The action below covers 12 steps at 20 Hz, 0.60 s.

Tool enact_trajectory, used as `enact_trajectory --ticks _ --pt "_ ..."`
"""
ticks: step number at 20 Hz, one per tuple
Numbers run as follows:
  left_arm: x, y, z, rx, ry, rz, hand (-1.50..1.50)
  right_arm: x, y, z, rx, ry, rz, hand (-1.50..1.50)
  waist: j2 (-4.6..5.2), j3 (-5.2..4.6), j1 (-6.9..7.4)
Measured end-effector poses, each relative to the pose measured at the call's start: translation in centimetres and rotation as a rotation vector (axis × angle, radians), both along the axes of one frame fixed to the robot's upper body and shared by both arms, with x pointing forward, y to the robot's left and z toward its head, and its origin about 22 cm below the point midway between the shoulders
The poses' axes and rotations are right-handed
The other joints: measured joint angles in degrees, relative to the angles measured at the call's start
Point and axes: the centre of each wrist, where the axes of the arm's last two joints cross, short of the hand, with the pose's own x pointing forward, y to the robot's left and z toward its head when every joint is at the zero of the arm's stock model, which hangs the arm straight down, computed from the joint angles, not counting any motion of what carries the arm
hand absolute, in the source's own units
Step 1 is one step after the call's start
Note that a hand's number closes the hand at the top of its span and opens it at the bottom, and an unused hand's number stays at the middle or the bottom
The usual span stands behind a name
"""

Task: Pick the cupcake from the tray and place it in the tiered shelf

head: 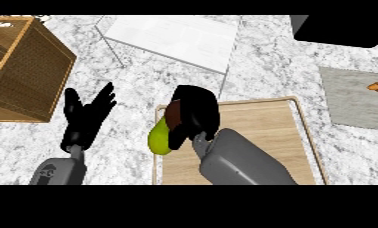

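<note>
My right hand (198,112) is over the left end of the wooden tray (266,132), its fingers curled round the cupcake (174,114), of which only a brown sliver shows at the hand's left side. A yellow-green object (160,138) lies just below it at the tray's left edge. The white tiered shelf (173,37) stands at the back centre, apart from the hand. My left hand (85,114) rests open at the lower left, fingers up.
A wooden crate with mesh sides (29,67) stands at the far left. A black object (336,29) sits at the back right. A grey mat (354,97) with something orange (373,87) lies at the right edge.
</note>
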Motion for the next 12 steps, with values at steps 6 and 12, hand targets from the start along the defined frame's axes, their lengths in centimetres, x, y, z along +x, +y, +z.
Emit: enact_trajectory --ticks 6,12 --pt "0.4 -0.2 -0.2 0.000 0.022 -0.005 0.00 0.1 3.4 5.8 0.017 -0.265 0.041 1.50 -0.84 -0.15 -0.13" --pt "0.1 0.4 -0.6 0.003 0.038 0.019 0.00 0.5 5.7 12.0 0.017 -0.465 0.020 1.50 -1.62 -0.23 -1.28"
